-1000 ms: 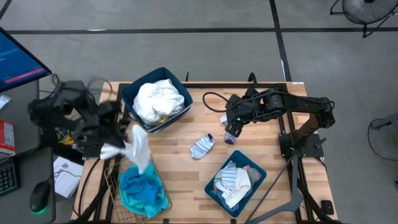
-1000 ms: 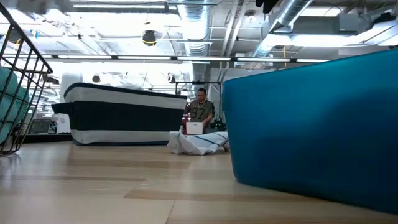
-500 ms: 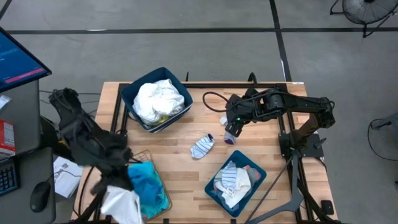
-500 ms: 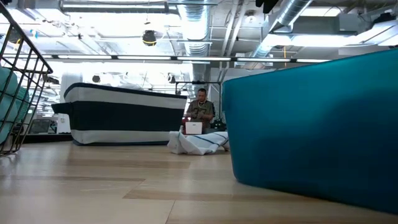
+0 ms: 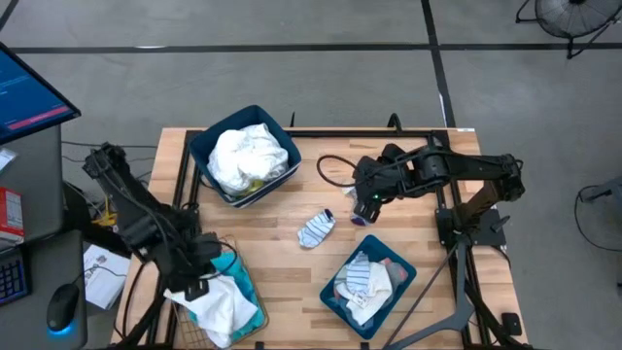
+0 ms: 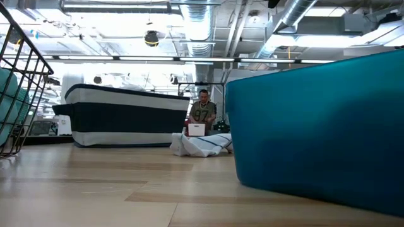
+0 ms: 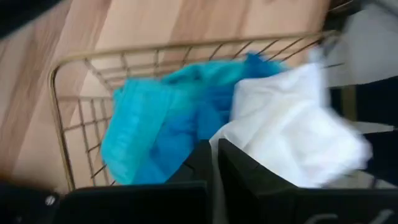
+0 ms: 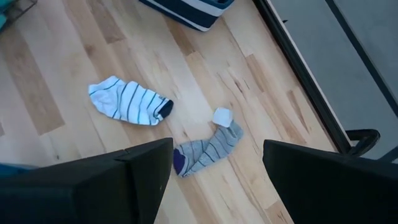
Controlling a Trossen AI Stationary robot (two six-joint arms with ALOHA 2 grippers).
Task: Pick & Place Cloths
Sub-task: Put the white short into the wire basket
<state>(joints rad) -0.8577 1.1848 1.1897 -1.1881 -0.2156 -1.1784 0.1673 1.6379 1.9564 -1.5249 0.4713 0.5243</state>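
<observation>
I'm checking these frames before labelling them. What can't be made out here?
- High view: the right tool hangs over the grey sock and covers most of it.
- High view: the left tool merges with the dark arm above the wire basket; its grip on the white cloth is unclear.
- Left wrist view: blurred.
- Low view: the blue bin blocks the right side.

text: one legible mark | reading: "97", faint | on: shirt front of the person [image 6: 204, 112] seated in the room behind the table, just above the white box at the person's front | other views: monitor lines too small to read
</observation>
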